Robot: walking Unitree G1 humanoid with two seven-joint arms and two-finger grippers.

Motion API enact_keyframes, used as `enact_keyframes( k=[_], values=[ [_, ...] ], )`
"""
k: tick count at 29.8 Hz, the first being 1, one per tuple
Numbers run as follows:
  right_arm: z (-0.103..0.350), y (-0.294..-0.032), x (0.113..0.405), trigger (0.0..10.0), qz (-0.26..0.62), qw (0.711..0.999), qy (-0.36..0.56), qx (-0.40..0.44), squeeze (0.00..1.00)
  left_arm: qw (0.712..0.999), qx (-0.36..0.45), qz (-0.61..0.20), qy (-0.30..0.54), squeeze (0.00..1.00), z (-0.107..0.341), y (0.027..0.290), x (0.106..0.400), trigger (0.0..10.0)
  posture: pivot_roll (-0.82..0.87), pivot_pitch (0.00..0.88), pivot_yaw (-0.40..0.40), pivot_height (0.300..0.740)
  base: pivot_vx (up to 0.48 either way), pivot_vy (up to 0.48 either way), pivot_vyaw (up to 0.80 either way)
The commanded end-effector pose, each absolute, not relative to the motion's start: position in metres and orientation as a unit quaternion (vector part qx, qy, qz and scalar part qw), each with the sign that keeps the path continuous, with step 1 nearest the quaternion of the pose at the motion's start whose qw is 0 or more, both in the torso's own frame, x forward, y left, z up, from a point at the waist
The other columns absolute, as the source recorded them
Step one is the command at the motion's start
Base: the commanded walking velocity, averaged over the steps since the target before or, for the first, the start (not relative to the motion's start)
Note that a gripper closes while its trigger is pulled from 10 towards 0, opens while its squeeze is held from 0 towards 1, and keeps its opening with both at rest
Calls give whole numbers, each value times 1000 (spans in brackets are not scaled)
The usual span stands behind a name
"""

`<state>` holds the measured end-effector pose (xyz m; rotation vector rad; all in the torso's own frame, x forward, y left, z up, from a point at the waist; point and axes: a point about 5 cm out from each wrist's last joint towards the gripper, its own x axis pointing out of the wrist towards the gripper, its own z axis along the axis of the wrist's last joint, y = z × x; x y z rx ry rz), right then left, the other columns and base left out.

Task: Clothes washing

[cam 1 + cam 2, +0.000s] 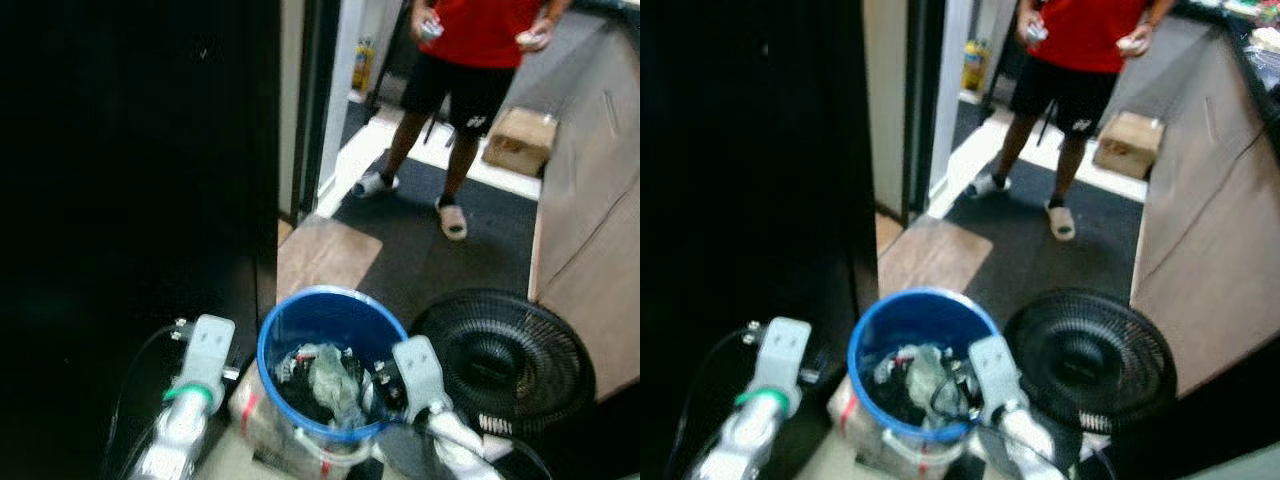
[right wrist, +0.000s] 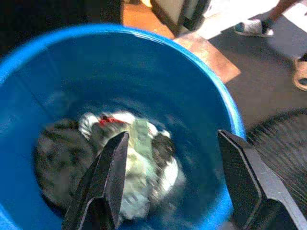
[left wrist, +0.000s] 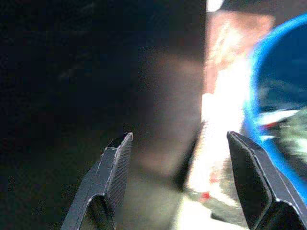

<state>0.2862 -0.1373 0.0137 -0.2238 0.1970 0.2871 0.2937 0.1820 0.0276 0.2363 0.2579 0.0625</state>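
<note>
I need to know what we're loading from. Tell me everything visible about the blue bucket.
The blue bucket is round, open-topped and looks like smooth plastic, standing upright on a box between the two arms, beside a black fan. Crumpled clothes, dark and pale, lie at its bottom, well below the rim. The right hand is open above its mouth; the left hand is open just outside its wall.

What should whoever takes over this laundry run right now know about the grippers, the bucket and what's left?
Right gripper: open, poised over the blue bucket, holding nothing.
Left gripper: open, empty, outside the bucket beside the dark panel.
Clothes: crumpled heap at the bucket's bottom, none lifted out.
Nearby: black fan on the floor to the robot's right; a person stands ahead.
Left: grasp the clothes and take them to the washer.
</note>
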Motion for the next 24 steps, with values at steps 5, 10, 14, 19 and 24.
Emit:
enact_keyframes(
  k=[5,10,14,19,24],
  values=[
    [4,-148,278,10000,128,978,121,-113,0,984,108,24,141,0,22,175,291,10000,78,27,-1,740,0,0,0],
    [4,-148,278,10000,128,978,121,-113,0,984,108,23,141,0,22,175,291,10000,78,27,-1,740,0,0,0],
    [4,-148,278,10000,128,978,121,-113,0,984,108,23,141,0,22,175,291,10000,78,27,-1,740,0,0,0],
    [4,-148,278,10000,128,978,121,-114,0,983,109,21,143,0,21,175,291,10000,79,27,2,740,0,0,0],
    [4,-148,278,10000,129,978,121,-114,0,983,109,20,145,0,21,175,291,10000,79,27,2,740,0,0,0]
  ],
)
